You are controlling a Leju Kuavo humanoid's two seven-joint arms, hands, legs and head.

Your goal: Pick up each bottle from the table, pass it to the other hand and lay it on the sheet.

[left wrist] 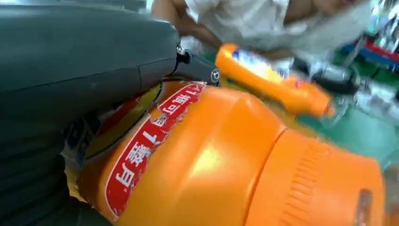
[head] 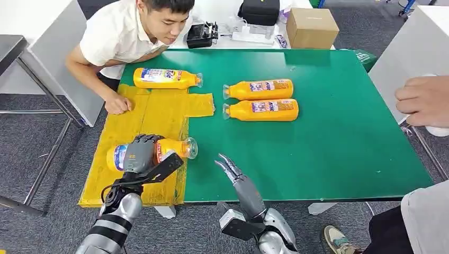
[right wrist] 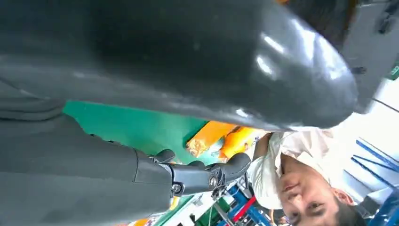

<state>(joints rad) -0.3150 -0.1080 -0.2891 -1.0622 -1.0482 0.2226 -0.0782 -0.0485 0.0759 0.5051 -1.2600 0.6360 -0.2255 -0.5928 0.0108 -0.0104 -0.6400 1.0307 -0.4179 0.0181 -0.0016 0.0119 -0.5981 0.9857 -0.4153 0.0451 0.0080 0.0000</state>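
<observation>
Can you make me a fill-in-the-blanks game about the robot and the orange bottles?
1. The left hand holds an orange bottle over the ____ sheet.
2. On the bare green table, ____ bottles lie side by side.
3. The right hand holds ____.
4. One bottle lies at the sheet's far end, near a person's ____.

Missing words: yellow; two; nothing; hand

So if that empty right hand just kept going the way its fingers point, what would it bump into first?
Probably nothing soon: the right hand points up-left over bare green table. Farther on lies the yellow sheet, though height is unclear.
</observation>
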